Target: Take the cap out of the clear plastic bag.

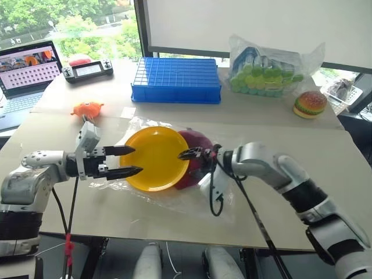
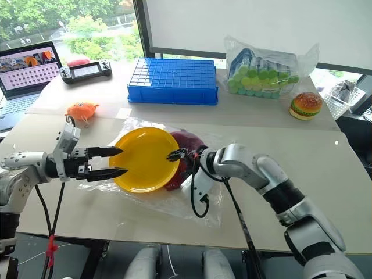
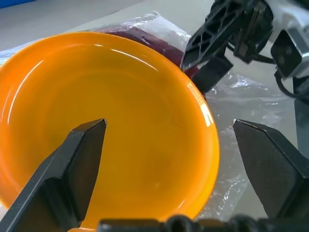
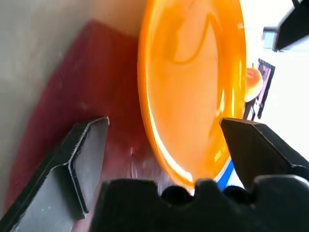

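1 clear plastic bag (image 1: 226, 200) holds the cap (image 1: 195, 157) beside a yellow plate (image 1: 154, 158); both end effectors gape empty

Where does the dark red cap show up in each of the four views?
Left eye view: cap centre, behind the yellow plate.
Right eye view: centre, same spot.
Left wrist view: a strip past the plate's far rim.
Right wrist view: large, beside the plate.
Shared landmark: the yellow plate.

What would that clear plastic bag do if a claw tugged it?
The clear plastic bag looks thin and wrinkled, so it would likely crumple rather than hold shape. Its glossy film may slip. With the yellow plate and cap weighing on it, a tug would probably drag them.
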Robot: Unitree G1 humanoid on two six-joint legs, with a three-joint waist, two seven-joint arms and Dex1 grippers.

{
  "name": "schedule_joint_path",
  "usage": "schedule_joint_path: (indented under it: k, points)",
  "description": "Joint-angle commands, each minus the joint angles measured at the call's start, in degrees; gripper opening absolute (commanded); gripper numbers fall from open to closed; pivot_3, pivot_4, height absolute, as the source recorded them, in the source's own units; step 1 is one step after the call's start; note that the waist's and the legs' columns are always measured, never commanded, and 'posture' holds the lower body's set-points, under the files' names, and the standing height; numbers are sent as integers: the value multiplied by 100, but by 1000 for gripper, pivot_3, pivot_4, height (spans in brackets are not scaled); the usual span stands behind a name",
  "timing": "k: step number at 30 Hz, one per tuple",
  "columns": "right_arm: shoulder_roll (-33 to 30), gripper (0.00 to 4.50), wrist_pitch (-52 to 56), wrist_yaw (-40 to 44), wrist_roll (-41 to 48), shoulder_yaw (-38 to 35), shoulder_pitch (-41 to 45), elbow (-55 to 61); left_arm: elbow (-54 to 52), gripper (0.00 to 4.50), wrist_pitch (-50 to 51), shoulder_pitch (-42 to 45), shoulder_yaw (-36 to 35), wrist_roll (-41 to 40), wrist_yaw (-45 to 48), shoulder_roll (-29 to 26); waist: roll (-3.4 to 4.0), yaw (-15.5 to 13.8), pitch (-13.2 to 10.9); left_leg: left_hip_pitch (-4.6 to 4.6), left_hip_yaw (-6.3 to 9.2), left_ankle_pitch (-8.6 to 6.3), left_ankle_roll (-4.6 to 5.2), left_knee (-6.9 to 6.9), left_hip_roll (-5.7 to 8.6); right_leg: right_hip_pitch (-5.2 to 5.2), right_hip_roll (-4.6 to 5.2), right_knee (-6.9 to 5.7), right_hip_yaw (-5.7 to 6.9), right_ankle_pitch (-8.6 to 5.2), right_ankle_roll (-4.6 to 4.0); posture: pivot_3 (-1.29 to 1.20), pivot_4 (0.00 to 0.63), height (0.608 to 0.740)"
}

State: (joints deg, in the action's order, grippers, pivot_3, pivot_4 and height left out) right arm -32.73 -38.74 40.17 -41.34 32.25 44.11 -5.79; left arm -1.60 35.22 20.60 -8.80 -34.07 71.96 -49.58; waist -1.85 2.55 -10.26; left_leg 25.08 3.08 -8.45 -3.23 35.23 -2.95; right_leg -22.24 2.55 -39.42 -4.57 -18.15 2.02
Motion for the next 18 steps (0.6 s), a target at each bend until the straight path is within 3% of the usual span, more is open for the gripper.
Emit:
schedule_joint_path:
  k: [1,4,5,7,12,13,17,18]
  points:
    - [-15,4472,-207,-467,-450,-37,306,-212,-132,4500,-38,109,-77,-77,-20,-21,0,-4,0,0,1,1,-2,0,0,1,0,0,0,0,0,0,150,729]
    - [-11,4472,-313,-711,-638,9,421,-422,-163,4500,-21,95,-87,-97,-39,-12,0,-21,0,0,2,2,-3,0,0,1,0,-2,1,0,0,0,150,729]
    - [-5,3968,-335,-767,-657,7,437,-456,-175,4500,-14,89,-91,-105,-45,-12,0,-22,0,0,3,2,-3,0,0,1,0,-2,3,0,0,0,150,729]
    - [8,3456,-363,-836,-674,6,470,-518,-200,4500,-9,67,-95,-111,-63,-12,0,-18,0,0,3,2,-3,0,0,1,0,-2,3,0,0,0,150,729]
    - [-2,1689,-438,-805,-604,15,445,-534,-233,4500,1,49,-99,-117,-95,-17,0,-7,0,0,4,2,-3,-1,0,1,0,-3,3,0,-1,0,150,729]
    - [-2,1182,-440,-792,-593,18,438,-529,-233,4500,0,49,-99,-118,-97,-19,0,-4,0,0,3,2,-3,-1,0,1,0,-3,2,0,-1,0,150,729]
    - [-11,65,-395,-682,-530,28,352,-482,-226,4500,-26,44,-78,-96,-98,-18,0,3,0,0,3,2,-3,-1,0,1,0,-4,2,0,-1,0,150,729]
    - [-13,29,-392,-676,-530,28,347,-481,-227,4500,-26,46,-77,-96,-99,-17,0,0,0,0,3,2,-3,-1,-1,0,0,-4,2,0,-1,0,150,729]
